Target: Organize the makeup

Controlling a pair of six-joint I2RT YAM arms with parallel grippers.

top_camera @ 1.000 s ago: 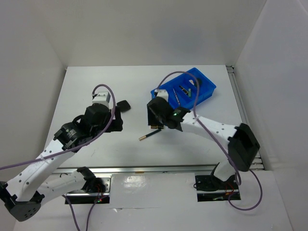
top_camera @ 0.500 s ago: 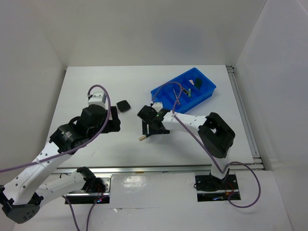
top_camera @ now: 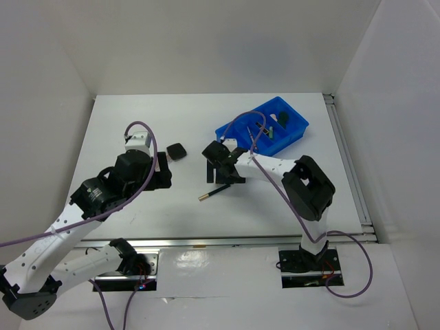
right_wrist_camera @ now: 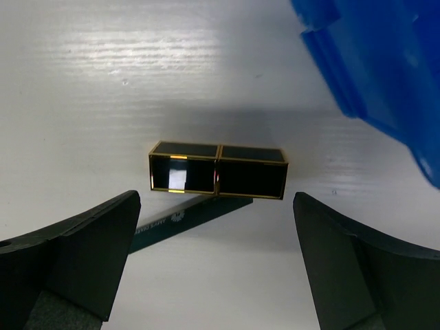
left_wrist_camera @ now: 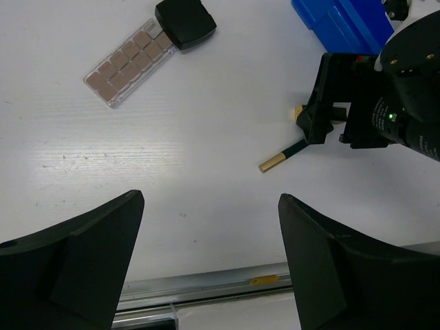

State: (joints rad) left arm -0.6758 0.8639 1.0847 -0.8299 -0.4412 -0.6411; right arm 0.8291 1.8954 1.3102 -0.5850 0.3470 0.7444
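Note:
A gold-black lipstick (right_wrist_camera: 217,170) lies flat on the white table, just ahead of my open right gripper (right_wrist_camera: 215,234). A thin dark green pencil (right_wrist_camera: 189,218) with a gold end (left_wrist_camera: 271,163) lies partly under the lipstick. In the top view the right gripper (top_camera: 220,172) hovers over this spot and the pencil (top_camera: 214,192) sticks out towards the near side. A black square compact (top_camera: 177,150) and a clear palette of pinkish-brown pans lie ahead of my open, empty left gripper (left_wrist_camera: 211,227).
The blue divided tray (top_camera: 265,128) stands at the back right and holds a few small green and dark items; its corner shows in the right wrist view (right_wrist_camera: 385,75), close to the lipstick. White walls enclose the table. A metal rail runs along the near edge.
The right arm has folded its elbow in and its gripper has come down over the lipstick. The left gripper has hardly moved.

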